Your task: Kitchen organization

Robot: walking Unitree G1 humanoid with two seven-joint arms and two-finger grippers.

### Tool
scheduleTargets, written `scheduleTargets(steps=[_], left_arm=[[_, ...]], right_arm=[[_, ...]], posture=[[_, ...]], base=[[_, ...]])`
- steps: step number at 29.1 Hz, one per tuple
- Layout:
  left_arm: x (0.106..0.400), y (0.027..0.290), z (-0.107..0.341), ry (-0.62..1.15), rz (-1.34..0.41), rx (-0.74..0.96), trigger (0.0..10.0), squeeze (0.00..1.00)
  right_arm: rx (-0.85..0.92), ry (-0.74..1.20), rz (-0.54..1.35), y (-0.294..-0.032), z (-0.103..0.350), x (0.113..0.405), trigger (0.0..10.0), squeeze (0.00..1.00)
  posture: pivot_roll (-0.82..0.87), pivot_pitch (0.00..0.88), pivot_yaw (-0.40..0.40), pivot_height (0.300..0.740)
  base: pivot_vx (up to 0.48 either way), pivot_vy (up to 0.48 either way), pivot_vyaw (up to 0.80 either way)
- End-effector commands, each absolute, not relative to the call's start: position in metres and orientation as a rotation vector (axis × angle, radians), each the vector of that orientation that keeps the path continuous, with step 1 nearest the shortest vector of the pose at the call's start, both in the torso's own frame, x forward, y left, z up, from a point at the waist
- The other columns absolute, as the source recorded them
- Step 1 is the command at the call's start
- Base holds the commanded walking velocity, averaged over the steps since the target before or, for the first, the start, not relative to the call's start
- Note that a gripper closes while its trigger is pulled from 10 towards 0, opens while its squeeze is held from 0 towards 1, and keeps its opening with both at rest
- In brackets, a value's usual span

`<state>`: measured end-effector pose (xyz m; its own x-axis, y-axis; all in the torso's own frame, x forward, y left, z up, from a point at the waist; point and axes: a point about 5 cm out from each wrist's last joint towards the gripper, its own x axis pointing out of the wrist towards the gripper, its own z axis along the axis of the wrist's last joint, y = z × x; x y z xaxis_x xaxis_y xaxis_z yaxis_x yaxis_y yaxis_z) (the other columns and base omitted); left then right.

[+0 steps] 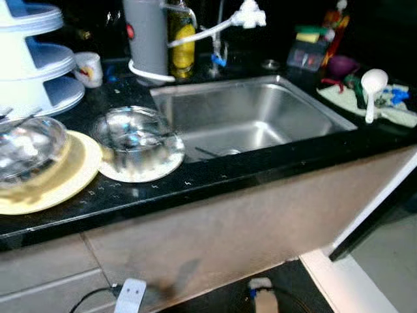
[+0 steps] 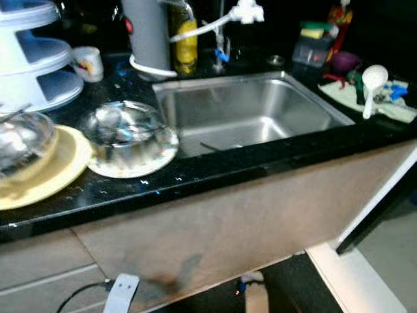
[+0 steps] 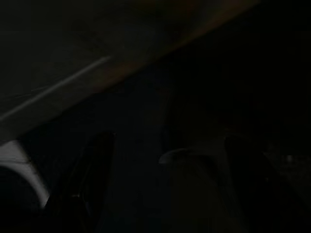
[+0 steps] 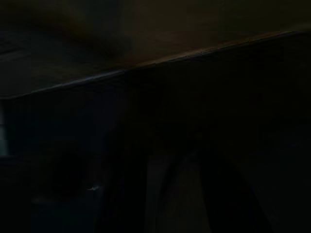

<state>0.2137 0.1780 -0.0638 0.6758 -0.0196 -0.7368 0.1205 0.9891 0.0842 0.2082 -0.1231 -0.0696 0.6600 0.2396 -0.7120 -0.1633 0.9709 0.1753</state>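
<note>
A black countertop point(image 1: 215, 179) is seen from above with a steel sink point(image 1: 247, 117) set into it, and the things to be organized lie mostly to the left: a steel pot resting on a pale plate point(image 1: 140, 171) just beside the sink's left rim, and further left a steel bowl point(image 1: 29, 147) sitting on a yellow plate point(image 1: 62, 182). A white tiered rack point(image 1: 36, 59) stands at the far left with a small mug point(image 1: 89, 68) beside it, while a white ladle point(image 1: 373, 88) lies on a cloth point(image 1: 391, 111) at the far right. No object has been taken up yet, so the step in hand is judged to be the approach. It would be done well by closing squarely on the counter edge before an arm is raised, and by the steel pot being gripped at its rim, since smooth steel is likely to slip and the plate beneath may be dragged along. The wrist views are very dark; faint finger outlines are made out in the left one, but whether either gripper's jaws are apart or together cannot be told, and nothing is seen to be held or touched.
</note>
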Motion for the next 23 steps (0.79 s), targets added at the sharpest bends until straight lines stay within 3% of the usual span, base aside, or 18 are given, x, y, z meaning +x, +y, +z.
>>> scheduleTargets(steps=[1,21,23], left_arm=[[0.2083,0.1752,-0.0677,0.853,-0.088,0.129,10.0,0.0],[0.2057,0.1793,-0.0695,0.872,-0.096,0.138,10.0,0.0],[0.2049,0.1786,-0.07,0.874,-0.112,0.149,10.0,0.0]], right_arm=[[0.083,0.837,0.203,-0.1336,-0.072,0.2053,10.0,0.0],[0.09,0.843,0.191,-0.1374,-0.0735,0.2025,10.0,0.0],[0.089,0.843,0.19,-0.1379,-0.0735,0.2024,10.0,0.0]], posture=[[-0.04,0.123,-0.04,0.74],[-0.04,0.138,-0.039,0.74],[-0.04,0.138,-0.039,0.74]], base=[[0.0,0.428,0.0],[0.0,0.422,0.0],[0.0,0.0,0.0]])
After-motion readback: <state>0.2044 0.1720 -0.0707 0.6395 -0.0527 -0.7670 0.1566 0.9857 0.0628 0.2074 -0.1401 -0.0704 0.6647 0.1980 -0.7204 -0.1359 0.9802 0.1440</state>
